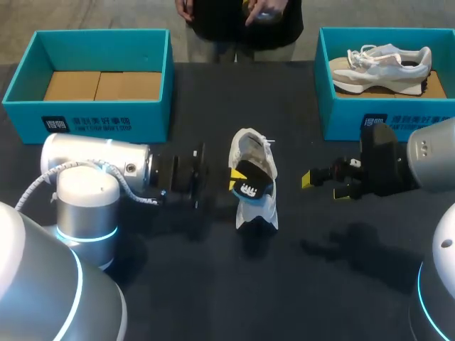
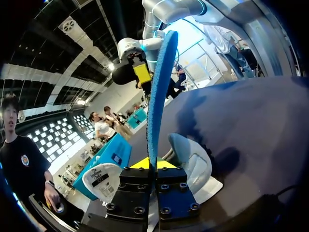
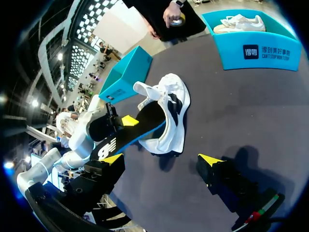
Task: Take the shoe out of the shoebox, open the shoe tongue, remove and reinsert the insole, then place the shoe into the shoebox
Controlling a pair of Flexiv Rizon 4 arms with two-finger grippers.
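Only from the left wrist: the insole [image 2: 155, 96] edge-on, a thin blue strip rising straight out of the left gripper [image 2: 153, 166], pinched tight between both fingers. Only from the right wrist: that same insole as a flat black sheet, one end in the mouth of the shoe [image 3: 171, 108], one side edge clamped by the left arm. Only from overhead: the inside of the left box [image 1: 85, 124].

Shoe white, in the middle of the table [image 1: 234, 298], between the two grippers; joined to the left one through the insole, apart from the right gripper [image 1: 325, 186], spread wide and holding nothing.

Left box, teal: brown cardboard [image 1: 99, 85] inside. Right box [image 1: 341, 121], teal: a second shoe [image 1: 384, 64], pale, resting on its sole.
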